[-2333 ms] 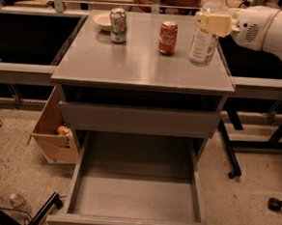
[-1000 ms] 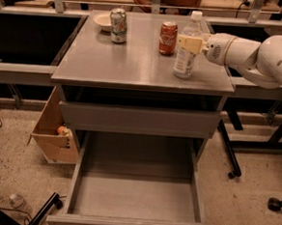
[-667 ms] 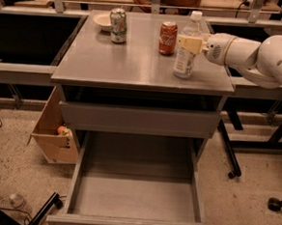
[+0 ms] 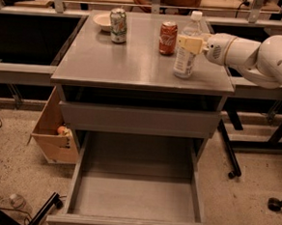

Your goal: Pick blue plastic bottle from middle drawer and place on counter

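1. The blue plastic bottle (image 4: 184, 64) stands upright on the counter (image 4: 135, 61), towards the counter's right side and about midway between its front and back edges. Its base rests on the grey top and its white cap points straight up.
2. The gripper (image 4: 188, 43) reaches in over the counter's right edge, and its pale yellow fingers (image 4: 184, 43) are open around the bottle's upper body, just below the shoulder.
3. The white arm (image 4: 261, 55) behind the gripper stretches out past the counter's right edge.
4. A red soda can (image 4: 168, 38) sits upright near the back of the counter, right of centre. It is just behind and to the left of the bottle, and the two do not touch.
5. A green-and-white soda can (image 4: 118, 25) stands at the counter's back left, with a small pale bowl (image 4: 103, 21) just beside it, closer to the counter's left corner.
6. Below the counter's front edge, the middle drawer (image 4: 135, 196) is pulled well out, its flat grey floor showing.
7. A drawer face (image 4: 140, 119) above it, right under the counter, is pushed in.
8. On the floor to the lower left of the counter, an open cardboard box (image 4: 52, 132) leans against the cabinet.
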`<state>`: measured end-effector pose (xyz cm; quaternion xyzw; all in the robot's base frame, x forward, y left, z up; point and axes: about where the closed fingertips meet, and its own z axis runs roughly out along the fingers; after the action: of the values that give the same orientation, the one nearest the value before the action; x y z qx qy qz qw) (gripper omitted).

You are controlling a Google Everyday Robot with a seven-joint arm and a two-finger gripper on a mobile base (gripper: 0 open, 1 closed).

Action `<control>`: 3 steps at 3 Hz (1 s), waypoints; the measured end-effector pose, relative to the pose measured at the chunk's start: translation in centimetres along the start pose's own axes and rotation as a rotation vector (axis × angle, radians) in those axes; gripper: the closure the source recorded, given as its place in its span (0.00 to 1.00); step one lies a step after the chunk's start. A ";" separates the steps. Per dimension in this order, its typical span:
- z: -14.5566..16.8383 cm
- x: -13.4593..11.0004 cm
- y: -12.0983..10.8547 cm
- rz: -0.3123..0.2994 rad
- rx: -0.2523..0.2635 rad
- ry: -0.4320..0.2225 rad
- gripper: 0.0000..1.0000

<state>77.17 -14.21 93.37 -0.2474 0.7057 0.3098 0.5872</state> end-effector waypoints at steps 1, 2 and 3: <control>0.0 0.0 0.0 0.000 0.000 0.000 0.11; 0.0 0.0 0.0 0.000 0.000 0.000 0.00; 0.0 0.0 0.0 0.000 0.000 0.000 0.00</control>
<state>77.17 -14.21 93.37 -0.2474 0.7057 0.3099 0.5871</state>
